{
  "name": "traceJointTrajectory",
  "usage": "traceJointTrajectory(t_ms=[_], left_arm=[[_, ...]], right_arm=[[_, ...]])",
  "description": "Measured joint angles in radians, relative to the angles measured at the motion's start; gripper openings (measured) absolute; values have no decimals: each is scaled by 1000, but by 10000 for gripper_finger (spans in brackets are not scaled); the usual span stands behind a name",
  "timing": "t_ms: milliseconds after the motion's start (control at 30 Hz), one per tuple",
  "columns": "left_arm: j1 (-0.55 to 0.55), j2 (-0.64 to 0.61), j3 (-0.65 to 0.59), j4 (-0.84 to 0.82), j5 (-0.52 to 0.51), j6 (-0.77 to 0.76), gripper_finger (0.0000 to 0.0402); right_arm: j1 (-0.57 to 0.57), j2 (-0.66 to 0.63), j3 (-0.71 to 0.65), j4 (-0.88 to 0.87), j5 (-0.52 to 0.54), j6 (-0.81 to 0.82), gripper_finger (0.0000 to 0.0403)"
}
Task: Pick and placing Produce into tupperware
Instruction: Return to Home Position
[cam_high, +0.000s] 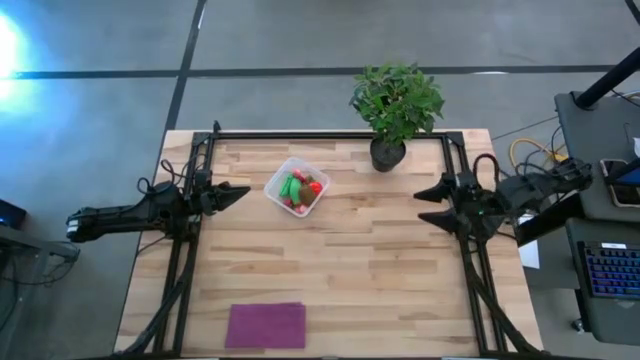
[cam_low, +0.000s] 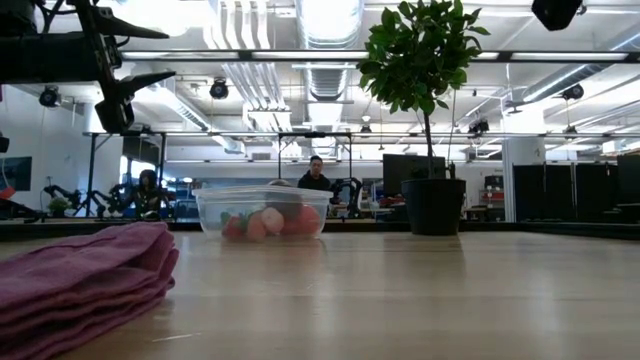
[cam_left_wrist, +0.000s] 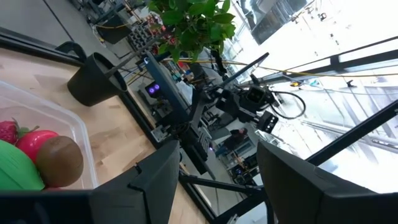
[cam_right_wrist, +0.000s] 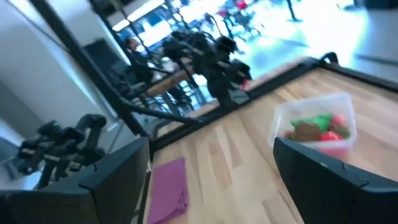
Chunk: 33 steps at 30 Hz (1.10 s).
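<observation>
The clear tupperware tub (cam_high: 297, 187) stands on the table's far middle, holding the produce (cam_high: 301, 189): green pieces, red ones and a brown oval (cam_left_wrist: 59, 161). In the low view the tub (cam_low: 263, 212) shows red and pink pieces through its wall. My left gripper (cam_high: 238, 192) hangs open just left of the tub, raised above the table, touching nothing. My right gripper (cam_high: 428, 205) is open too, at the table's right side, well away from the tub (cam_right_wrist: 316, 126).
A potted leafy plant (cam_high: 395, 108) stands at the far edge, right of the tub. A folded purple cloth (cam_high: 266, 325) lies near the front edge. Dark frame rails (cam_high: 330, 135) run along the far, left and right sides. Bare wood (cam_high: 350, 250) spreads across the middle.
</observation>
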Motion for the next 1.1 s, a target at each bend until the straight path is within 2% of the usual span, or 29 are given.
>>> traceJointTrajectory(t_ms=[200,800,1100], left_arm=[[0,1,0,0,0,0,201],[0,1,-1,0,0,0,201],[0,1,-2,2,0,0,201]], right_arm=[[0,-167,-135,154,-91,-123,331],[0,-509,-485,221,-87,-185,332],[-2,-509,-529,205,-32,-206,334]])
